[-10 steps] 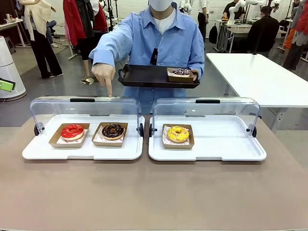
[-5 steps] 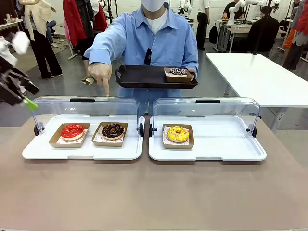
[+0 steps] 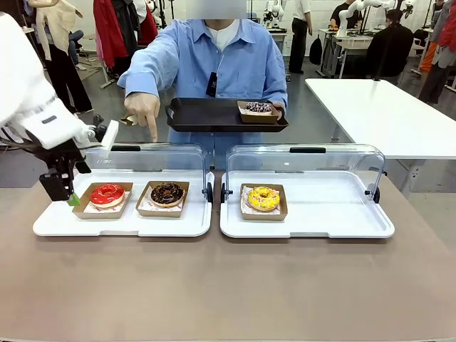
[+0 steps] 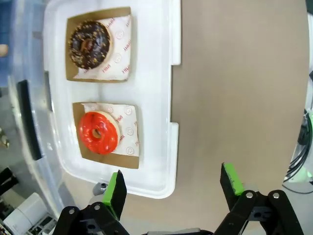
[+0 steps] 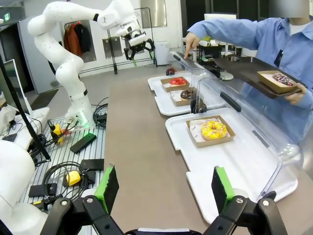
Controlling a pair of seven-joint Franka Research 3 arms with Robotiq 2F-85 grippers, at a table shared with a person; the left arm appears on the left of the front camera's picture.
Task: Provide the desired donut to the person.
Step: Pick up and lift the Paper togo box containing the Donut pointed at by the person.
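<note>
Desk: matte brown, flat. It carries two white plastic cases, the left case and the right case; each has a clear domed lid raised at the far side, with a black handle bar.

Left case: a red donut with glossy icing and a chocolate donut, each in a shallow brown cardboard tray on a paper liner. Right case: a yellow donut, boxed likewise.

The person stands at the far side; the pointing hand aims its forefinger down over the left case's lid, nearer the chocolate donut than the red one. The other hand holds a black tray bearing a sprinkled donut in cardboard.

Left tool: released, fingers spread, nothing between them. It hangs at the left end of the left case, just beside the red donut's cardboard and not touching it; the chocolate donut lies beyond the red one.

Right tool: released and empty, above the desk's near side, well apart from the yellow donut.

The left wrist view gives, from above, the printed liners and the chocolate donut's speckled top; the right wrist view gives the lids in side profile and the left arm's white curved links.
</note>
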